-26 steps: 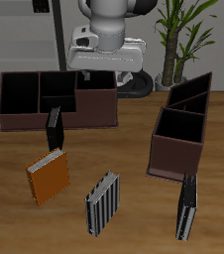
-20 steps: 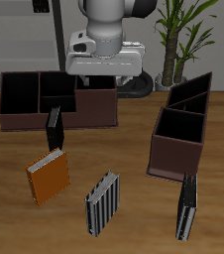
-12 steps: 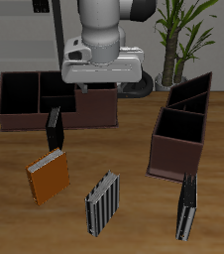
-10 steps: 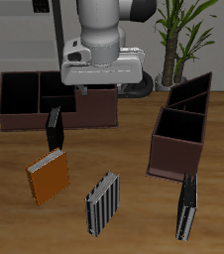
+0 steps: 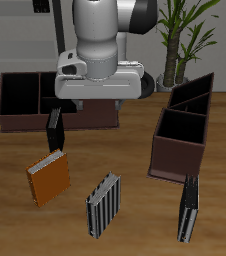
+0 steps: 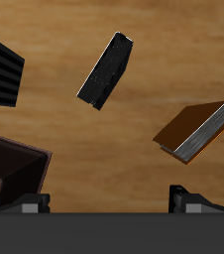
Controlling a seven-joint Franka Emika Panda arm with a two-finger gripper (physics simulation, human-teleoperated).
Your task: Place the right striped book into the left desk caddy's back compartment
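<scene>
— Two-finger gripper [image 6: 112, 198]?
— Open wide, holding nothing.
— Grey-and-black striped book [image 5: 103, 203]?
— Upright on wooden table [image 5: 135, 195], near front edge, just in front of narrow maroon-brown caddy [image 5: 182, 126].

Arm [image 5: 107, 35]: bulky rounded segments, light grey and white, glossy
Wrist block [image 5: 97, 84]: wide, pale grey, boxy
Fingers [image 6: 195, 201]: dark grey with lighter grey tips

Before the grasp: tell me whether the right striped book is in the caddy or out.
Out. The right striped book stands on the table near its front edge, apart from the left desk caddy.
</scene>
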